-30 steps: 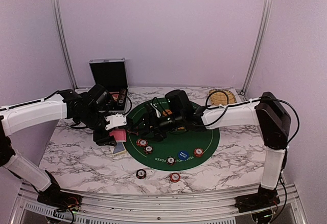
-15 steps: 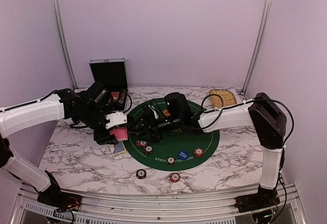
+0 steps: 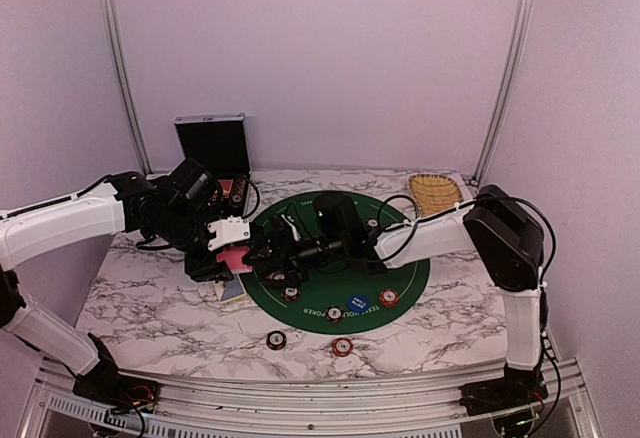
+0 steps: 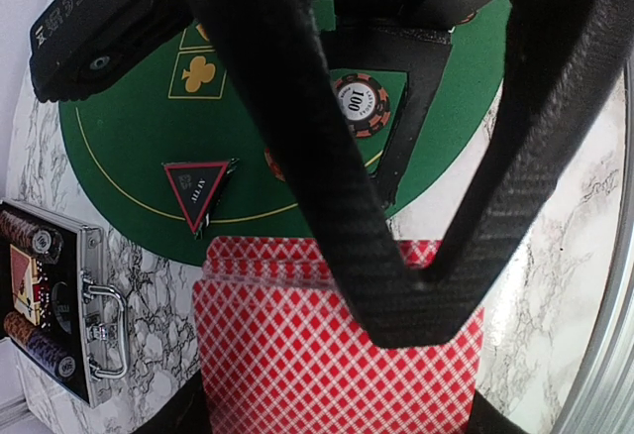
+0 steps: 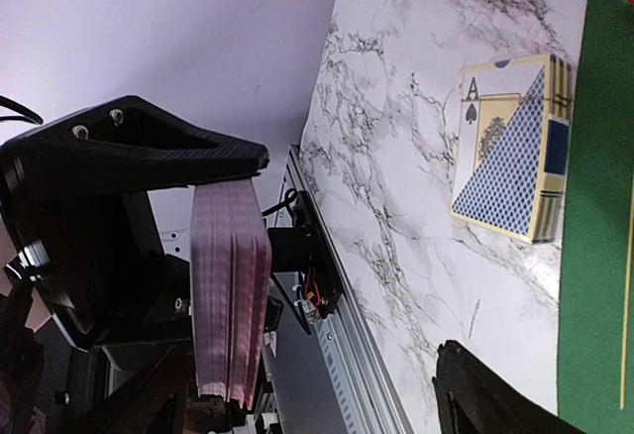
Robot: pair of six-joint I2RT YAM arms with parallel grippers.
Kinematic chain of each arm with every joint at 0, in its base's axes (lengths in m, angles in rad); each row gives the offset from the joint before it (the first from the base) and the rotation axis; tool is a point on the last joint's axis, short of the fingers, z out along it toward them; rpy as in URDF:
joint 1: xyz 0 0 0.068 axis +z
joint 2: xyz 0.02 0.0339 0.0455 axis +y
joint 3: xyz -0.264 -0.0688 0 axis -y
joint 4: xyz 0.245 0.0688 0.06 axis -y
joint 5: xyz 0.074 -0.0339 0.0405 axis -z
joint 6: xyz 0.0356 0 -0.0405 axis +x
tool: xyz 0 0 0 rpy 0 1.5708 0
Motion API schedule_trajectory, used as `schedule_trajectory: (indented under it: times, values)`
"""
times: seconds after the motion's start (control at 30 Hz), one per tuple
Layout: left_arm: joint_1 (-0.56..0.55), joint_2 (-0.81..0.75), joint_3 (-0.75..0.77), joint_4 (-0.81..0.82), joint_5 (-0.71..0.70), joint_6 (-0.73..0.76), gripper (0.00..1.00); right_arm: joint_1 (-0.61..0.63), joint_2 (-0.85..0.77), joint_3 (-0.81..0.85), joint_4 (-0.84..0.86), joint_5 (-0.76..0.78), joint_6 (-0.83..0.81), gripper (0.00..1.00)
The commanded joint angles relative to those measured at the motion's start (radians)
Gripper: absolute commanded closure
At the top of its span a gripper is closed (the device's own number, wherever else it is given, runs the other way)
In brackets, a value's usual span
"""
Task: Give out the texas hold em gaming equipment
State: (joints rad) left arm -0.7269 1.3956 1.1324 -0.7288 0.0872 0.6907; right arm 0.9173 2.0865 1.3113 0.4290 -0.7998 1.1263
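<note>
At the far left of the counter, a black case is standing open against the back wall. The left arm is holding its jaws just off the left rim of the green mat, and the left jaws are clamping tight on a stack of red-backed cards, carrying it on edge above the marble. Under the stack, a blue card box is lying flat just beside the mat. The right arm is spanning the mat, with the right jaws standing wide right next to the cards; whether they are touching the stack cannot be told. On the felt nearby, a dark triangular marker and a chip are lying apart. Further right, a blue button and a red chip are sitting on the mat's near part, and a wicker basket is resting at the back right corner.
</note>
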Motion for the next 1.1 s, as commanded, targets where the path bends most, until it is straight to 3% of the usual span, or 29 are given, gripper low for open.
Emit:
schedule_trajectory:
  times: [0.0, 0.57, 1.07]
  values:
    - [-0.006, -0.032, 0.031, 0.015, 0.011, -0.008, 1.0, 0.017, 0.023, 0.058, 0.092, -0.018, 0.042, 0.16]
    - [-0.009, -0.027, 0.029, 0.016, 0.012, -0.001, 1.0, 0.033, 0.12, 0.171, 0.121, -0.043, 0.091, 0.16]
    - [-0.01, -0.026, 0.033, 0.016, 0.005, 0.008, 1.0, 0.039, 0.199, 0.28, 0.013, -0.045, 0.06, 0.21]
